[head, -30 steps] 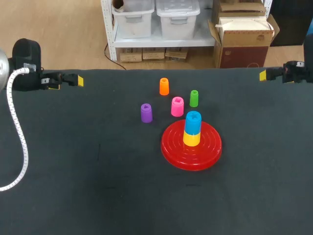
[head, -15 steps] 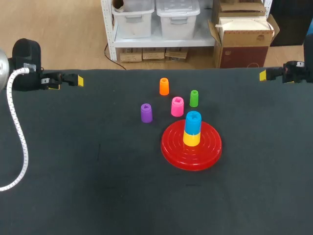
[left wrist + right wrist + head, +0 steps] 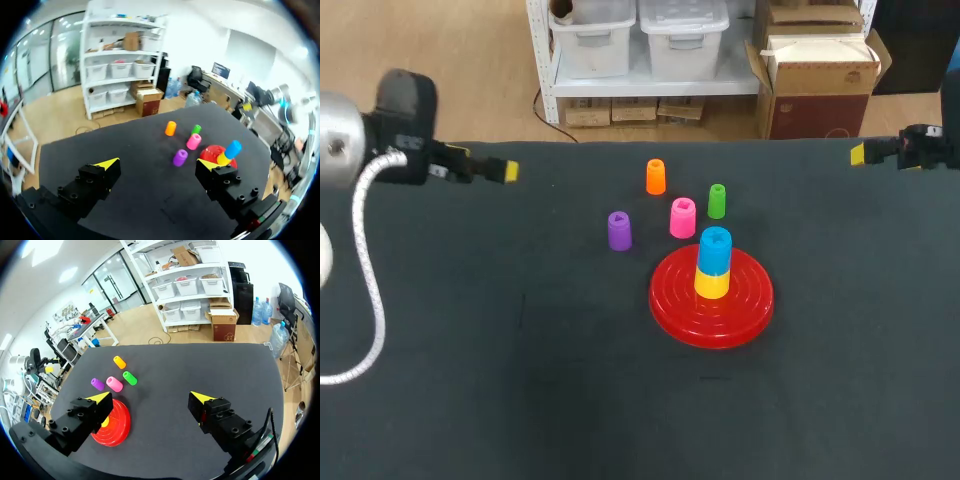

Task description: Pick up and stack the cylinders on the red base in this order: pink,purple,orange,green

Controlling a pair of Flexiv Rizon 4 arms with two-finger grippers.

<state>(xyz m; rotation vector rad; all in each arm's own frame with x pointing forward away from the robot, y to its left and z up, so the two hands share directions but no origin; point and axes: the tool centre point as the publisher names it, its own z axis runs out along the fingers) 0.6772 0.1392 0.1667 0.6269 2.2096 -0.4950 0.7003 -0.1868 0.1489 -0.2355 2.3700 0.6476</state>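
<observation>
Head view places the upright pink cylinder (image 3: 682,217) just behind the red base (image 3: 665,305) mid-surface (image 3: 520,380), with the left end effector (image 3: 508,172), spread and empty at the far-left edge, seemingly marginally nearer than the equally spread right end effector (image 3: 857,153).

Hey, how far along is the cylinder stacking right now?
Done: nothing from the list; the red base carries only a yellow cylinder and a blue cylinder. In hand: nothing, left hand and right hand are both open and empty. Left: the pink cylinder, purple cylinder, orange cylinder and green cylinder all stand on the table beyond the base.
</observation>
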